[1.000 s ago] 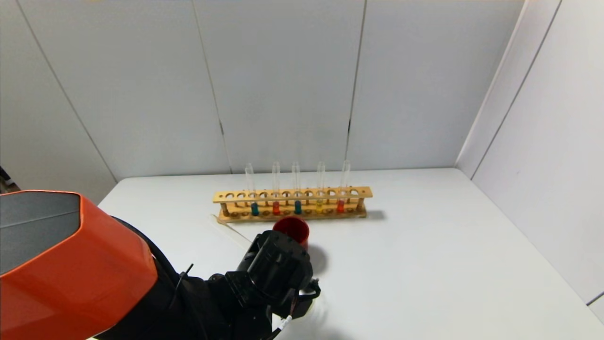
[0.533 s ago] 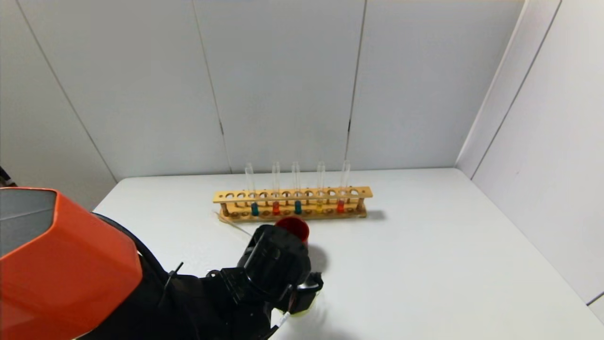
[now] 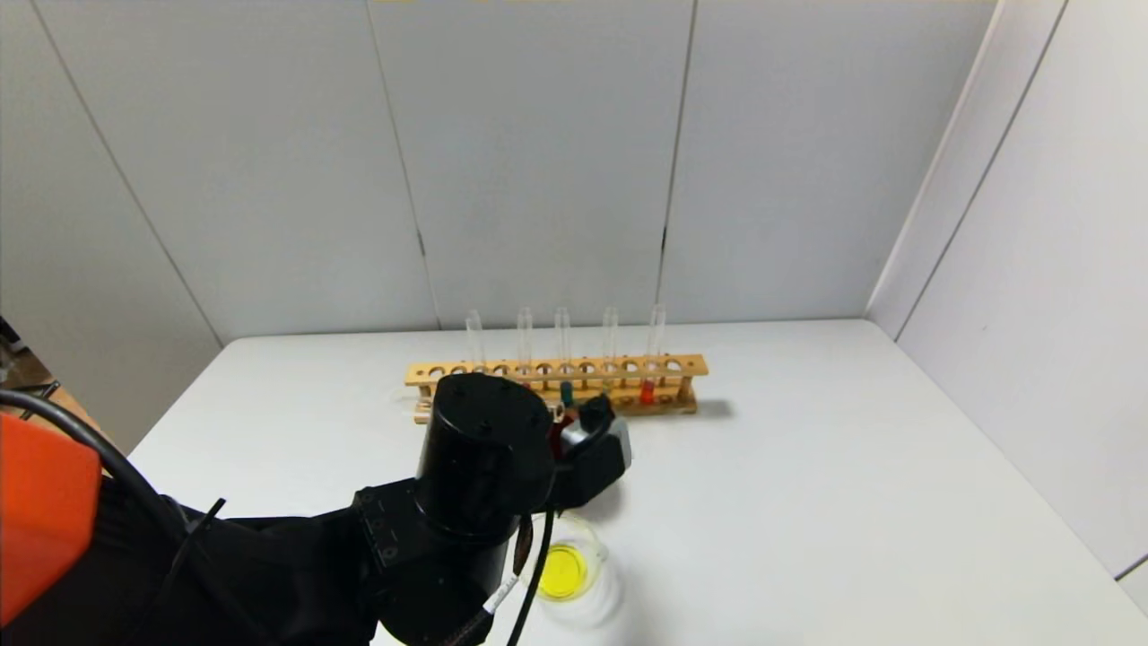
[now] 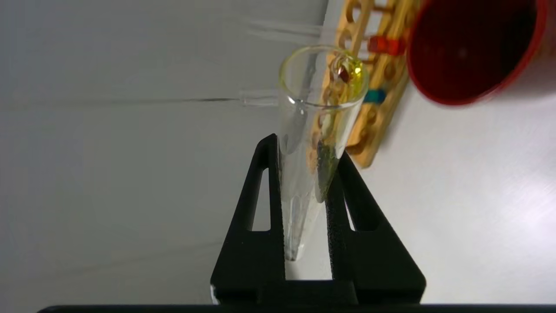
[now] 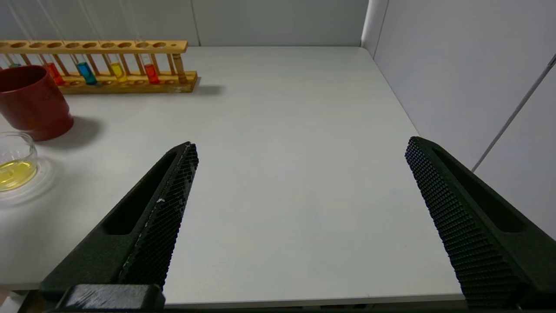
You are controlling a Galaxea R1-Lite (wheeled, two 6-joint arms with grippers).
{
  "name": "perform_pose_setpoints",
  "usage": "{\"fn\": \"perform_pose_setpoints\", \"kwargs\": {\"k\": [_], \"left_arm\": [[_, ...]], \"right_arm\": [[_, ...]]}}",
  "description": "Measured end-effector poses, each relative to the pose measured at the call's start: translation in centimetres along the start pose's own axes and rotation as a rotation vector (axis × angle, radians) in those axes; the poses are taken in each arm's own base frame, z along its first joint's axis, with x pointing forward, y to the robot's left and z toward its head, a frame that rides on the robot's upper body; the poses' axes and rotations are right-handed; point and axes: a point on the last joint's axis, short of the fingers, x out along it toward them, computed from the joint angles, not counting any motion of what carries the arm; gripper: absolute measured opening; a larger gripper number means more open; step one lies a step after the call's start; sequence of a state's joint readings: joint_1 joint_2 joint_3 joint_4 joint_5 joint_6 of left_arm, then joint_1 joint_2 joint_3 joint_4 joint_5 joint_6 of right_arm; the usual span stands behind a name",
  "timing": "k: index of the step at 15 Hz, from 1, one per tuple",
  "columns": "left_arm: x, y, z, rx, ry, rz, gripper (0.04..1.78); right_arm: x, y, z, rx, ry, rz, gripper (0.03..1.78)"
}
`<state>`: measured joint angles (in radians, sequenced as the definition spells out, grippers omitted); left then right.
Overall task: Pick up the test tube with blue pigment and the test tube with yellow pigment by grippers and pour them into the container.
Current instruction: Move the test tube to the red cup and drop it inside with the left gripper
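My left gripper (image 3: pixel 596 429) is shut on the test tube with yellow pigment (image 4: pixel 319 113), which is nearly empty, with yellow drops at its mouth. It hovers between the wooden rack (image 3: pixel 682 366) and the container (image 3: pixel 567 563), a low clear glass cup holding yellow liquid near the table's front. In the left wrist view the jaws (image 4: pixel 304 145) clamp the tube's lower part. A test tube with blue pigment (image 5: pixel 87 72) and a second yellow tube (image 5: pixel 116 71) stand in the rack. My right gripper (image 5: pixel 299 145) is open and empty above the table's front edge.
A dark-red cup (image 5: pixel 32 104) stands just in front of the rack, mostly hidden behind my left gripper in the head view. Tubes with red-orange liquid (image 3: pixel 647 391) are in the rack. Grey walls close the back and right. Bare table lies to the right.
My left arm has moved mostly straight up, turning the wrist. The container with yellow liquid, hidden before, now shows.
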<state>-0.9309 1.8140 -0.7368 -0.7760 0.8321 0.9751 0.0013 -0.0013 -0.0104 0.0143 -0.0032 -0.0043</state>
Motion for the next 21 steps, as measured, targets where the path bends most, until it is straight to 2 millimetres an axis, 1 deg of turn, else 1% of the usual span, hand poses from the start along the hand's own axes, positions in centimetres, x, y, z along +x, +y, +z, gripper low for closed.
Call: {"fn": "perform_pose_setpoints", "kwargs": {"k": [4, 5, 7, 9, 12, 16, 18, 21], "left_arm": [[0.1, 1.4, 1.4, -0.482, -0.042, 0.026, 0.32], [0.4, 1.8, 1.9, -0.591, -0.051, 0.034, 0.32], [1.7, 2.3, 2.2, -0.771, -0.057, 0.044, 0.32], [2.8, 2.5, 2.2, -0.891, -0.074, 0.023, 0.32], [3.5, 2.7, 2.5, -0.967, -0.122, -0.036, 0.32], [4.5, 2.7, 3.6, -0.993, -0.154, -0.055, 0.32], [5.1, 1.9, 3.8, -0.986, -0.151, -0.072, 0.32], [6.2, 0.0, 4.0, -0.985, -0.142, -0.128, 0.32]], "right_arm": [[0.0, 0.0, 0.0, 0.000, 0.000, 0.000, 1.74], [0.0, 0.0, 0.0, 0.000, 0.000, 0.000, 1.74], [0.0, 0.0, 0.0, 0.000, 0.000, 0.000, 1.74], [0.0, 0.0, 0.0, 0.000, 0.000, 0.000, 1.74], [0.0, 0.0, 0.0, 0.000, 0.000, 0.000, 1.74], [0.0, 0.0, 0.0, 0.000, 0.000, 0.000, 1.74], [0.0, 0.0, 0.0, 0.000, 0.000, 0.000, 1.74], [0.0, 0.0, 0.0, 0.000, 0.000, 0.000, 1.74]]}}
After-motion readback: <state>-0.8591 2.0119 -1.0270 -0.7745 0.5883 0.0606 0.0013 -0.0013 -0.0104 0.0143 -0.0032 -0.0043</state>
